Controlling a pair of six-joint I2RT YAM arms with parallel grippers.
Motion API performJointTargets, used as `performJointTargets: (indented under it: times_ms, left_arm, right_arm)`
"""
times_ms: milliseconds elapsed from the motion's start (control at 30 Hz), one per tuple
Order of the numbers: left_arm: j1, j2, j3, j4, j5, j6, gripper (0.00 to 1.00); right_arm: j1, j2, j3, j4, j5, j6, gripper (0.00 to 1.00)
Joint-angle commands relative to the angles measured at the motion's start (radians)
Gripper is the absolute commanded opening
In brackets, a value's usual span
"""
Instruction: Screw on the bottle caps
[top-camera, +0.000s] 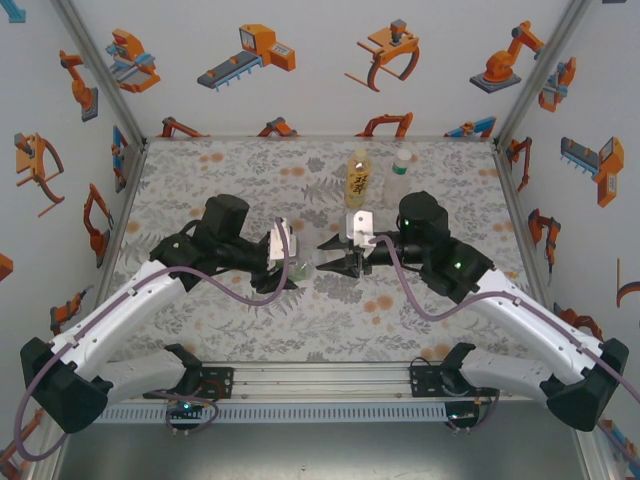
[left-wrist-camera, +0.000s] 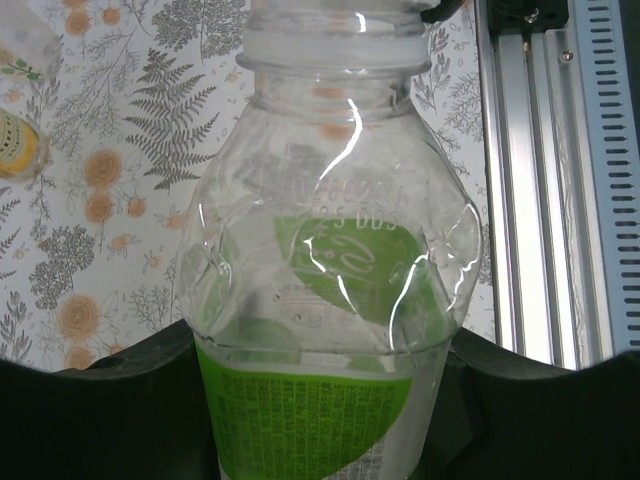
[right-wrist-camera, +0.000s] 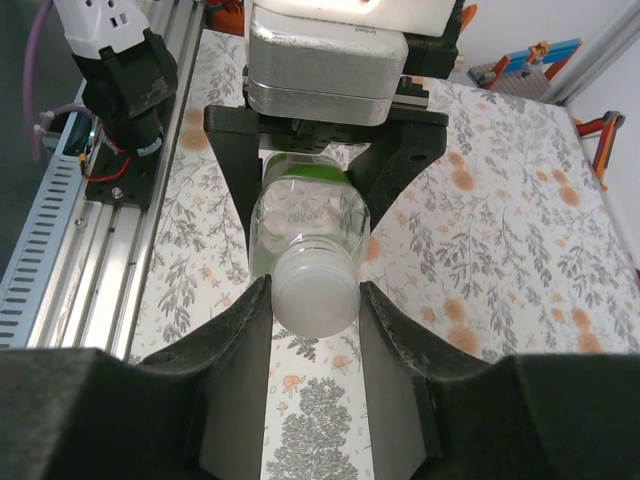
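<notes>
The left gripper (top-camera: 286, 258) is clamped on the body of a clear plastic bottle with a green-and-white label (left-wrist-camera: 320, 280), a black finger pressed against each side. It holds the bottle lying sideways over the middle of the grey floral-print table cover (top-camera: 240, 170), neck pointing towards the other arm. The right gripper (right-wrist-camera: 316, 300) meets it head-on. Its two dark fingers (right-wrist-camera: 250, 330) are drawn in close around the small white round screw cap (right-wrist-camera: 312, 285) that sits on the bottle's neck. In the right wrist view both pads seem to touch the cap's rim, though the contact is hard to make out for sure. Near the back of the table, well apart from the grippers, a yellow plastic bottle (top-camera: 358, 180) and a clear white-capped bottle (top-camera: 398, 180) stand upright just beside one another.
</notes>
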Motion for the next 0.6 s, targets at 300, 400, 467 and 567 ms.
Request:
performJointTargets:
  times_ms: [300, 400, 467, 567]
  left_arm:
    - [-0.004, 0.004, 0.009, 0.003, -0.029, 0.015, 0.0]
    - [-0.004, 0.016, 0.015, 0.002, -0.049, 0.008, 0.0]
    - [-0.004, 0.023, 0.017, 0.002, -0.058, 0.005, 0.0]
    - [-0.004, 0.029, 0.019, 0.004, -0.066, 0.003, 0.0]
  right_arm:
    - [0.009, 0.054, 0.066, 0.001, 0.119, 0.489, 0.0]
    - [0.009, 0.059, 0.065, -0.009, 0.202, 0.669, 0.0]
    - [0.009, 0.062, 0.058, -0.007, 0.237, 0.785, 0.0]
    - [0.009, 0.065, 0.051, -0.02, 0.27, 0.927, 0.0]
